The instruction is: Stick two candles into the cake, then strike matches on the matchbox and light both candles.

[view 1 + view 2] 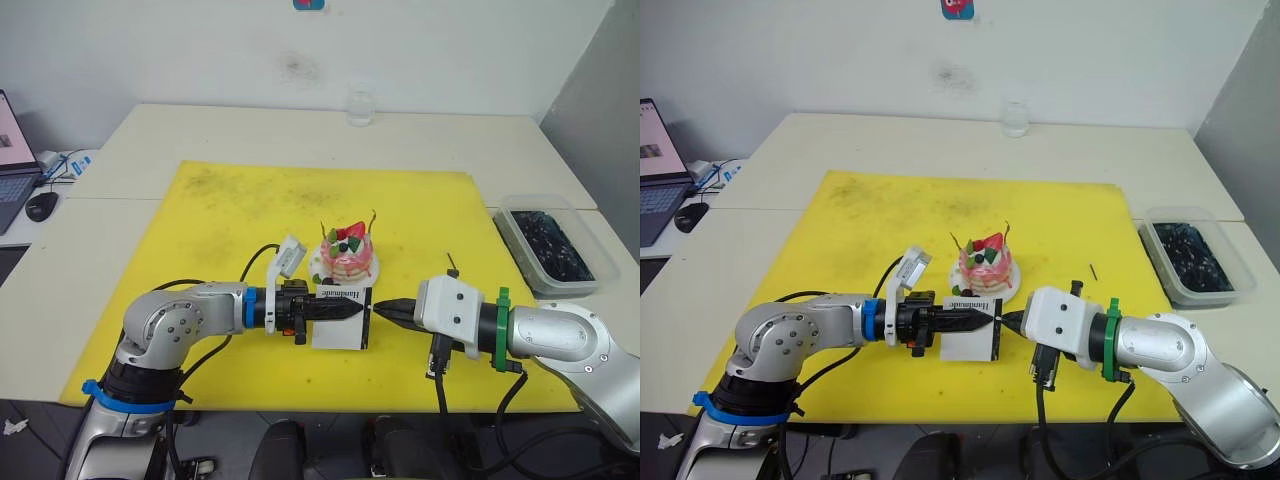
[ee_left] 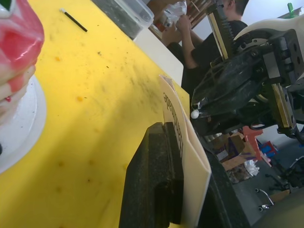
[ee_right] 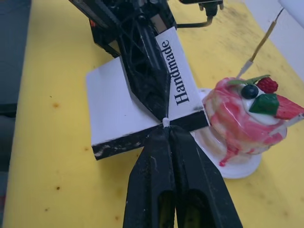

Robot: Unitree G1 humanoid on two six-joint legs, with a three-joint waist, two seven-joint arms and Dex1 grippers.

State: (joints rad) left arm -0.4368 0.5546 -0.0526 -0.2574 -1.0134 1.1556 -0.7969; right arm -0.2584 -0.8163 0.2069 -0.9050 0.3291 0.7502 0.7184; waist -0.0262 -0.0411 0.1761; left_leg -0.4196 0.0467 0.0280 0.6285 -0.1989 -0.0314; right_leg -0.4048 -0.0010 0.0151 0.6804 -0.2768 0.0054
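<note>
A: Right wrist view: your right gripper point(image 3: 165, 124) is pinched on a match point(image 3: 165, 122), white tip on the matchbox's point(image 3: 121, 102) black strip, at nine o'clock from the cake point(image 1: 346, 254)

B: Will it snap?

A: Likely, it's thin. Pinch it low. Your left gripper point(image 1: 350, 308) is clamped on the light matchbox; candles point(image 1: 373, 218) stand in the cake
</note>
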